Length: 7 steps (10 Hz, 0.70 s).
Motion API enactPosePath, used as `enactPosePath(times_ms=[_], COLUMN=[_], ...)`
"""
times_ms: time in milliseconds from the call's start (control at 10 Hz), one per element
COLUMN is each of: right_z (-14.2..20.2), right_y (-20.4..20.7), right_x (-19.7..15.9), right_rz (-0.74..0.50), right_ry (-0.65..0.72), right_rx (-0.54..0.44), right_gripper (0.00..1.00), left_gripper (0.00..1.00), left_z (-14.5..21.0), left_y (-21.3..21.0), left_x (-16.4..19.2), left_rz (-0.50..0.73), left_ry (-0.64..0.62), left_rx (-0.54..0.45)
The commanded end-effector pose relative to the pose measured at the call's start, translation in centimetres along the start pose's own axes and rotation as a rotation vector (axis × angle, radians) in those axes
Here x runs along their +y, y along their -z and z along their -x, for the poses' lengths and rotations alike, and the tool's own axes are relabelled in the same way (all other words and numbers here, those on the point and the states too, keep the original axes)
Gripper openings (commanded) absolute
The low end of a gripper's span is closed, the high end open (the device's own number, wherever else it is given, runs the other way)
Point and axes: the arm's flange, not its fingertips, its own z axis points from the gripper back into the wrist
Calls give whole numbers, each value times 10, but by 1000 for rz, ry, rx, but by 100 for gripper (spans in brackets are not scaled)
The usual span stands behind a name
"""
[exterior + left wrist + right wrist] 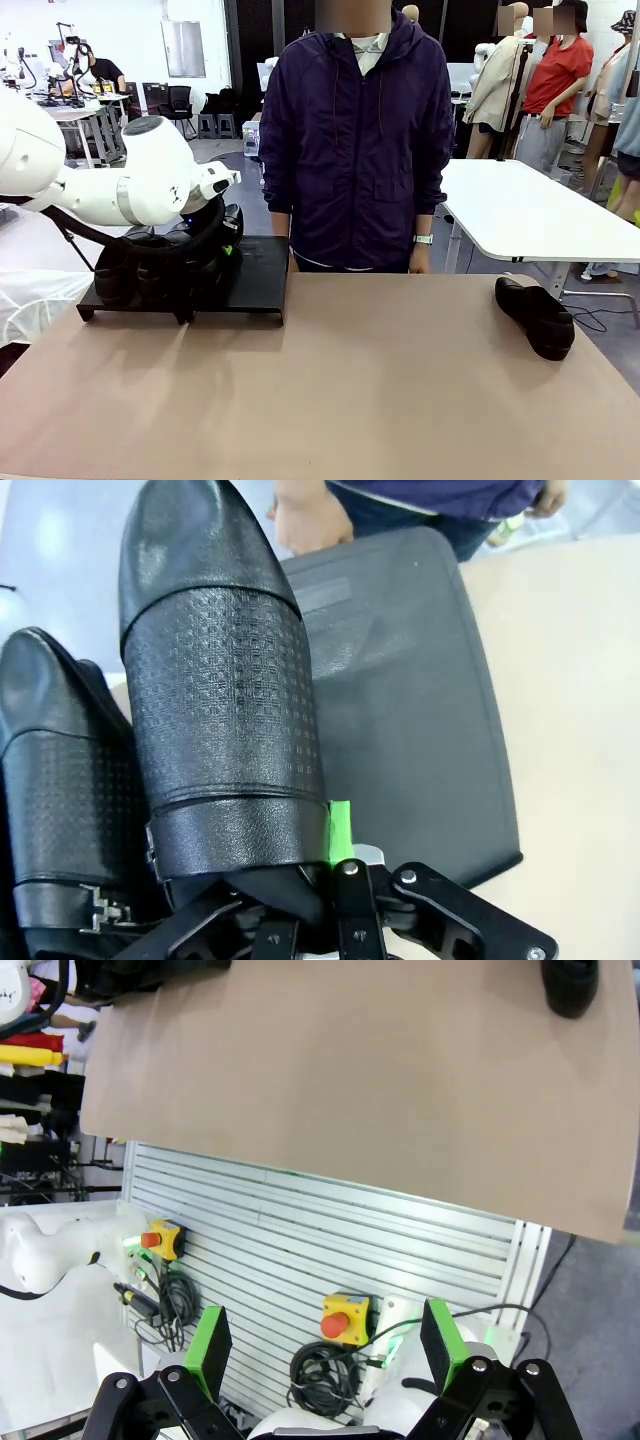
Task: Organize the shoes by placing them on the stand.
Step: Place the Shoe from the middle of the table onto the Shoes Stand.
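Fingers of left gripper (335, 880) pinch a shoe's (220, 690) stiff heel collar over the stand (410, 700), right gripper (325, 1345) gapes wide; last shoe (535, 317) on surface (350, 380) looks light, glossy-slick, best gripped at collar.

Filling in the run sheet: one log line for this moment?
left gripper: shut on shoe over stand | right gripper: open, holding nothing | last shoe: on table
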Motion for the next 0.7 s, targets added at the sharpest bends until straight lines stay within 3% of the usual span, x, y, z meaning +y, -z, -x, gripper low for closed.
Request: enactPosePath(times_ms=[0,100,200,300,400,600], right_z=[-2,-2,-2,-2,-2,-2], right_y=[-4,-4,-4,-4,-4,-4], right_x=[2,2,2,2,2,2], right_rz=[-17,-17,-17,-17,-17,-17], right_ry=[-22,-22,-22,-22,-22,-22], right_rx=[0,0,0,0,0,0], right_gripper=[100,100,100,100,100,100], left_gripper=[0,0,36,93,100,100], left_z=[-13,-14,-16,-17,-18,-17], left_y=[-3,-1,-1,0,0,-1], left_x=[-3,-4,-5,-6,-6,-5], left_rz=[-10,-9,-13,-20,-21,-24], left_ry=[-2,-2,-17,-25,-25,-39], left_rx=[8,19,29,41,45,49])
